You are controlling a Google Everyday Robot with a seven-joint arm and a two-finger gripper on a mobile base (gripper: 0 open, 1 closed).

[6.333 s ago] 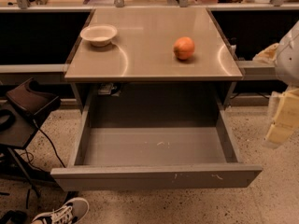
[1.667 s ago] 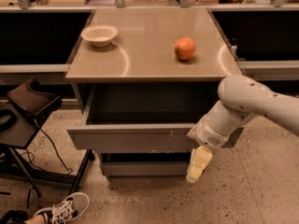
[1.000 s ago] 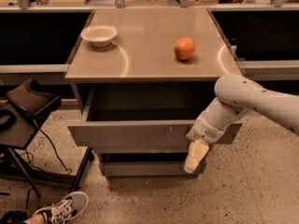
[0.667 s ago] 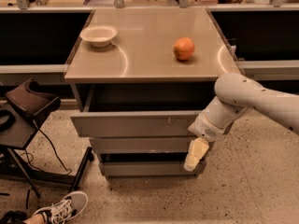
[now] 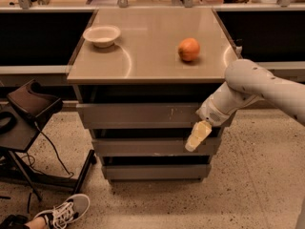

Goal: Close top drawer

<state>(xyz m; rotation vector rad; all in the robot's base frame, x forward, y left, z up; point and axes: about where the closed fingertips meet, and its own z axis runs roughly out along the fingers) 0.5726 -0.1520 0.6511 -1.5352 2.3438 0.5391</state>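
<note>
in the camera view, the top drawer (image 5: pixel 138 115) sits right under the front edge of the counter (image 5: pixel 147 61). its long side runs left to right along that edge. i think it is almost in but not yet all the way. my gripper (image 5: pixel 198 136) hangs down at the right end of the drawer front, below the front right corner, touching it or just in front. i cannot tell if the gripper is wide or narrow. the push has to go toward the back edge. nothing is in the way. the bowl (image 5: pixel 101 35) sits by the back left corner and the orange (image 5: pixel 189 49) near the right edge. a shoe (image 5: pixel 64 211) is on the floor, far left.
</note>
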